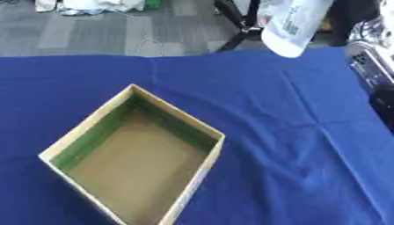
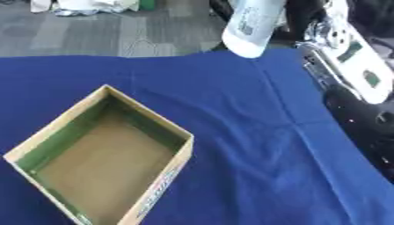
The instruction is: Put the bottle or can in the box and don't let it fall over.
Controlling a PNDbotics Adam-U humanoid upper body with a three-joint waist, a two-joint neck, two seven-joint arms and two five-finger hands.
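The bottle [image 2: 250, 26], white with a printed label and a small dark barcode-like mark, is seen at the top of both views, lifted clear of the table and tilted, its rounded end pointing down toward the far edge of the blue cloth [image 1: 308, 145]. Its upper part is cut off by the top of the picture. It is carried on the right side, next to the right arm [image 2: 350, 66], a silver and white limb with black parts that enters from the upper right. The right hand itself is not made out: whatever is wrapped round the bottle lies beyond the top edge or is hidden behind it, so the set of its fingers cannot be told. No left hand is shown in either view.

The box [image 1: 54, 151] is an open cardboard carton, set askew on the cloth at the lower left, one corner pointing away from the robot. Its inner walls are lined green along the left and far sides, and its brown floor is bare. Print is seen on its outer right wall. The box is well apart from the bottle, nearer the robot and to the left. Beyond the table, grey floor [image 1: 92, 30] and some pale clutter are seen.
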